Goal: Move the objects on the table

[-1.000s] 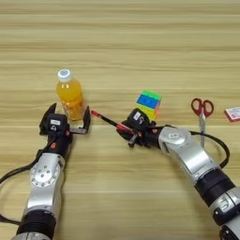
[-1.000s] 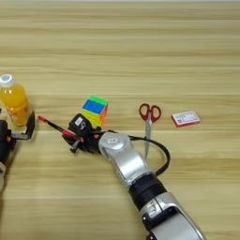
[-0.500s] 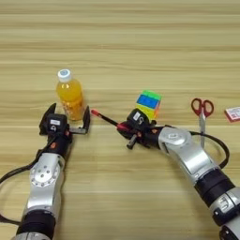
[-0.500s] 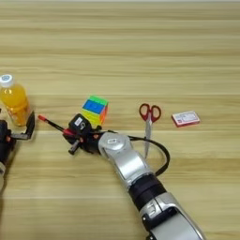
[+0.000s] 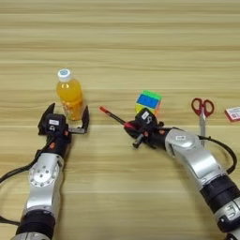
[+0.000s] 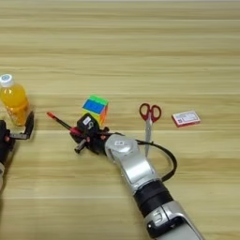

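Right gripper (image 6: 77, 136) is holding and moving the black pen (image 6: 61, 123), whose red-capped end is pointing up-left and lying on the wooden surface (image 6: 140, 56). A multicoloured cube (image 6: 95, 107) is sitting just behind the gripper. Red-handled scissors (image 6: 149, 123) and a small red-and-white card (image 6: 185, 118) are lying further right. The orange drink bottle (image 6: 14, 101) is standing upright at the left edge, with one left gripper finger (image 6: 30, 124) showing beside it.

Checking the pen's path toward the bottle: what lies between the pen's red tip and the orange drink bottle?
Only the left gripper's right finger, beside the bottle; otherwise bare table up to the pen, clearest in the left eye view.
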